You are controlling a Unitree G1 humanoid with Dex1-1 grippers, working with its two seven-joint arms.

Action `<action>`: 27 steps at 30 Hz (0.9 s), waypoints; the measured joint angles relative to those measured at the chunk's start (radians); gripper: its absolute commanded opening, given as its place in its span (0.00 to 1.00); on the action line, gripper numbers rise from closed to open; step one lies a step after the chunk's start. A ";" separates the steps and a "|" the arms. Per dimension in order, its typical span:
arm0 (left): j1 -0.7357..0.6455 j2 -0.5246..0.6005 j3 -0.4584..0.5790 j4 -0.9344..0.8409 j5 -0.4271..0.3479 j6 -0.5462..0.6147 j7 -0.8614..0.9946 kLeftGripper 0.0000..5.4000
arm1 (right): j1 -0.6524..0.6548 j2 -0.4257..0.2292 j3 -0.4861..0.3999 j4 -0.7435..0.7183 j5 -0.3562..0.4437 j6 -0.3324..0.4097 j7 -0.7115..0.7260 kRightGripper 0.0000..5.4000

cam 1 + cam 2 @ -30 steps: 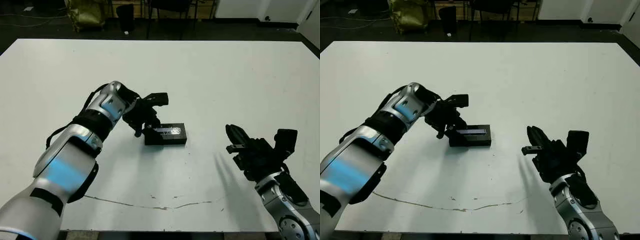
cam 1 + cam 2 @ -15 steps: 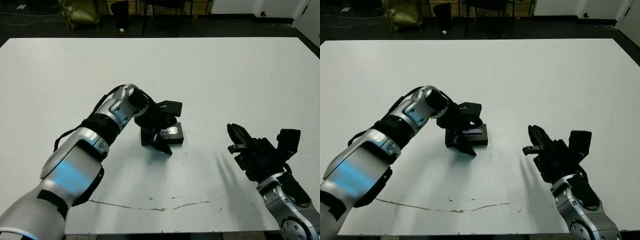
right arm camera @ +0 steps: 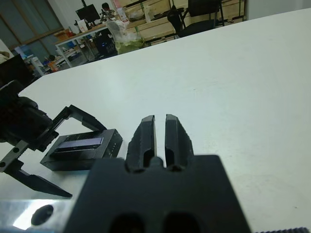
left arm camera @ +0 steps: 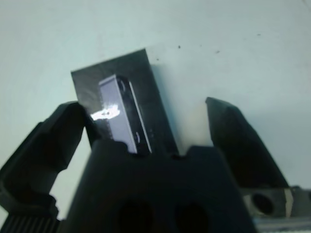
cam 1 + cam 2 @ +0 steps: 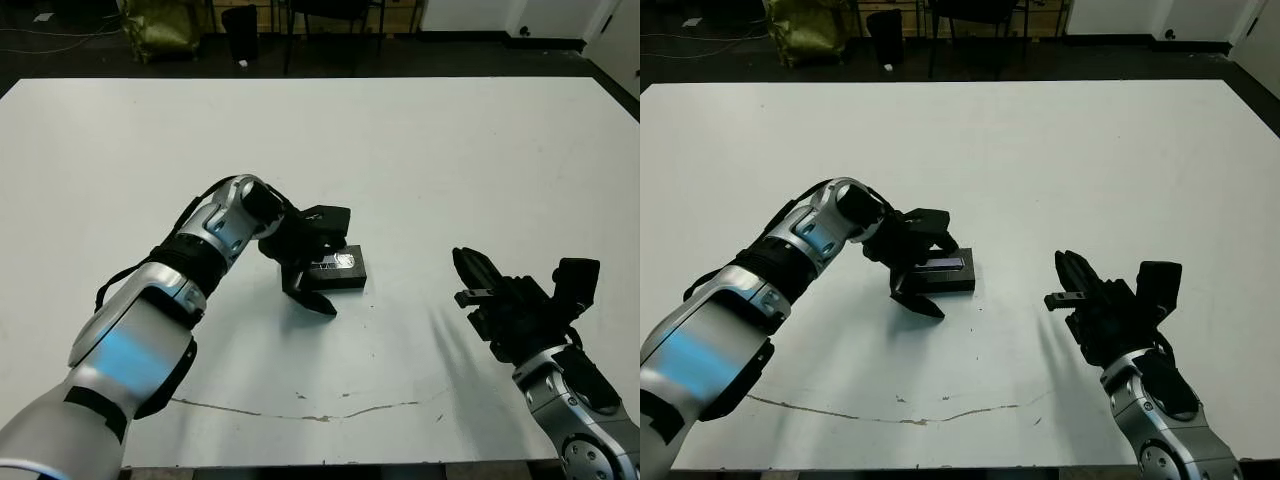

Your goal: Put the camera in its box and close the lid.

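Since a moment ago my left gripper (image 5: 312, 262) has swung round and now straddles the closed box (image 5: 338, 270), fingers spread wide either side, clamping nothing. It sits mid-table, well clear of every edge, the lid (image 4: 124, 111) seated with its pale stripe up. It looks light, stiff and slick; I'd press the long sides. My right gripper (image 3: 160, 137) hovers near the front edge, fingers together, empty.

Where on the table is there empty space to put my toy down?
The whole far half of the table beyond the black box is bare. So is the gap between the box and the right gripper, and the near strip by the crack. It is crowded only around the box, where the open left gripper straddles it.
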State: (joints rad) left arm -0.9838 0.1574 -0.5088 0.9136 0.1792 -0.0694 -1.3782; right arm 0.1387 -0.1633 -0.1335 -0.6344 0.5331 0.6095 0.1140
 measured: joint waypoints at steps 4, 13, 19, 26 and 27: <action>0.020 0.007 0.019 -0.001 -0.014 -0.053 0.022 1.00 | 0.000 -0.001 0.000 0.009 -0.001 0.000 0.004 0.00; 0.044 0.012 0.036 -0.014 -0.020 -0.090 0.064 1.00 | 0.002 -0.001 0.005 0.019 -0.015 -0.020 0.022 0.00; 0.055 0.015 0.054 -0.013 -0.027 -0.064 0.063 1.00 | 0.002 -0.001 0.004 0.031 -0.012 -0.023 0.030 0.00; 0.087 0.061 0.077 -0.034 -0.047 -0.034 0.060 1.00 | 0.000 -0.002 0.004 0.035 -0.018 -0.024 0.032 0.00; 0.091 0.069 0.081 -0.034 -0.051 -0.029 0.058 1.00 | 0.000 -0.002 0.003 0.037 -0.016 -0.024 0.034 0.00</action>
State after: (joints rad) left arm -0.8932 0.2267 -0.4280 0.8797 0.1282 -0.0981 -1.3204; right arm 0.1387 -0.1653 -0.1303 -0.5978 0.5175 0.5853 0.1485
